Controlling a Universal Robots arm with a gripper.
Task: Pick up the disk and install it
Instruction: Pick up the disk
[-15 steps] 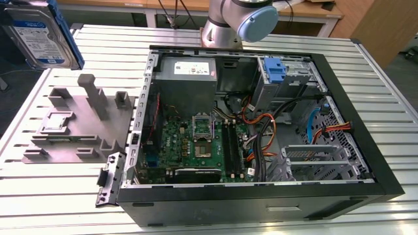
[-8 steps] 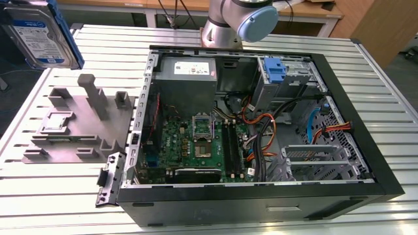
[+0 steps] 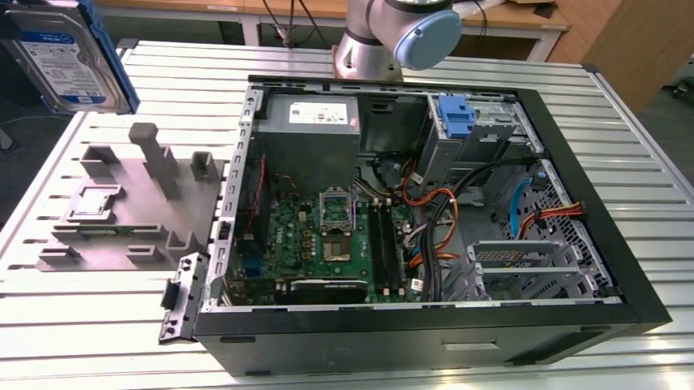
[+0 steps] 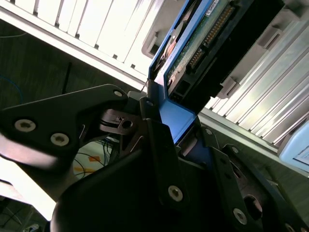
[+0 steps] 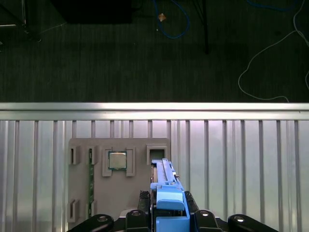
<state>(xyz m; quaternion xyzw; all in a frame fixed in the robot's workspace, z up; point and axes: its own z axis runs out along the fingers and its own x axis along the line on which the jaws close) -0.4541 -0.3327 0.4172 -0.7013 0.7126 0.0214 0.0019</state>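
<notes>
In the exterior view the disk (image 3: 63, 50) hangs high at the exterior view's left, above the far left corner of the slatted table (image 3: 87, 333) and well apart from the open computer case (image 3: 609, 244). The grey holder block (image 3: 125, 207) lies between them, just beside the case wall. A blue bracket (image 3: 457, 114) sits in the drive bay near the arm (image 3: 396, 32). The disk shows a white-and-blue label inside a blue frame.

In the second wrist view the gripper (image 4: 179, 126) is clamped on the blue carrier at one end of the disk (image 4: 193, 48), black fingers (image 4: 159, 145) pressed on both sides. The green board and connector pins face the camera, with table slats behind.

In the first wrist view the disk (image 5: 166, 181) stands edge-on between the gripper (image 5: 169, 215) fingers, over the holder block (image 5: 87, 193), which holds a processor chip (image 5: 117, 159). Bare slats spread on either side; the table edge and dark floor lie beyond.
</notes>
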